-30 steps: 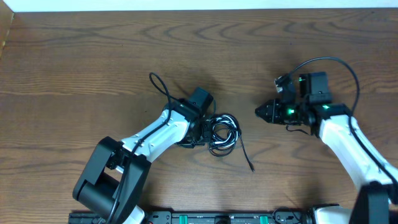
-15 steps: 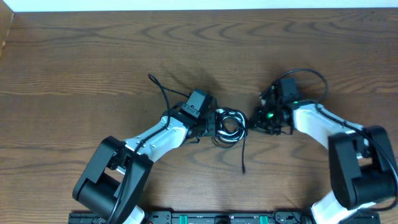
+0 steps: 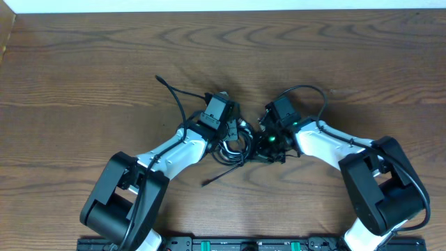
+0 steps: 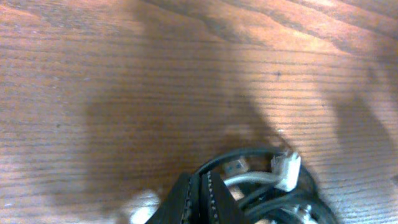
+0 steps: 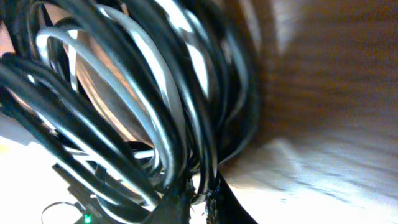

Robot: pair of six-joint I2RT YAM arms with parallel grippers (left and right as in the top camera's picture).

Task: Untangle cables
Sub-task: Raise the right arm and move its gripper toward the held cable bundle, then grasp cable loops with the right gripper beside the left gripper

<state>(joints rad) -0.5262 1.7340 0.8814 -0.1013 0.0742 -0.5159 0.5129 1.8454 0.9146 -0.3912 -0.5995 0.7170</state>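
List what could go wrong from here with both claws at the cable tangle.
1. The right claw seems pinched across several strands of the looped bundle of thin black and white cords; pulling may tighten the tangle instead of freeing one cord.
2. The left claw grips the same bundle close by, so the arms could collide.
3. The loose black cord end could whip or snag when pulled.

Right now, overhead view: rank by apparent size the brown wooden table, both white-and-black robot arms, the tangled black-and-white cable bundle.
1. brown wooden table
2. left white-and-black robot arm and right white-and-black robot arm, too alike to rank
3. tangled black-and-white cable bundle
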